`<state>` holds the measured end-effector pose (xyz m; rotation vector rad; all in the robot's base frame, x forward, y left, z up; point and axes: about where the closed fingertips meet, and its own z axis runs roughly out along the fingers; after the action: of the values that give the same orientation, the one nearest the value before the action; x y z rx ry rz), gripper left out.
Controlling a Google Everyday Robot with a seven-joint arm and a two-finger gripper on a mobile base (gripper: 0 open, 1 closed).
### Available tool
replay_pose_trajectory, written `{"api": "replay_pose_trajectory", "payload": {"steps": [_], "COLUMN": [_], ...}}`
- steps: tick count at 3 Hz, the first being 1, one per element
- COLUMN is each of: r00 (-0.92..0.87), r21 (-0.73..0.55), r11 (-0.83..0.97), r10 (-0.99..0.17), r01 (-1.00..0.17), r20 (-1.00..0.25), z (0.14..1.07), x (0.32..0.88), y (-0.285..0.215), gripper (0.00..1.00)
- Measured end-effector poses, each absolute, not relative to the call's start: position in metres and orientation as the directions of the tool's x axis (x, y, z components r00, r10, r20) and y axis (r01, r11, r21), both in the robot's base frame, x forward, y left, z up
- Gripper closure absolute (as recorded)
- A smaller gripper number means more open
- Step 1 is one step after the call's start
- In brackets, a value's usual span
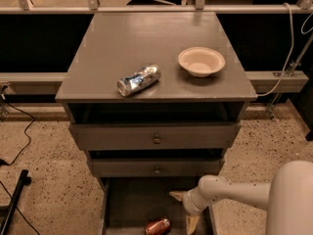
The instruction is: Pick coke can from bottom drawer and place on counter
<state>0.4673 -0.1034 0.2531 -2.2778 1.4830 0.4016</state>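
**Camera view: coke can handling and grip point**

The counter (146,38) carried a bowl (201,61) and a dented can (139,80). Below it, the bottom drawer (132,199) stood pulled out. The gripper (182,211) hung inside the drawer, fingers apart, just right of the coke can (157,226), which lay on its side. You should have expected a light, smooth, easily dented cylinder and gripped it across mid-body.
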Motion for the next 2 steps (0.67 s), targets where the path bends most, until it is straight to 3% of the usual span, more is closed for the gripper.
{"api": "replay_pose_trajectory", "payload": {"steps": [1,2], "r00": [0.376,0.378], "r21": [-0.179,-0.188], "r11": [-0.331,-0.328], "r10": [-0.804,-0.784], "r01": [-0.927,-0.926], "r20": [-0.461,-0.493], "z": [0.224,0.200], "x": [0.468,0.470], "y": [-0.103,-0.091], "gripper": [0.01,0.13]}}
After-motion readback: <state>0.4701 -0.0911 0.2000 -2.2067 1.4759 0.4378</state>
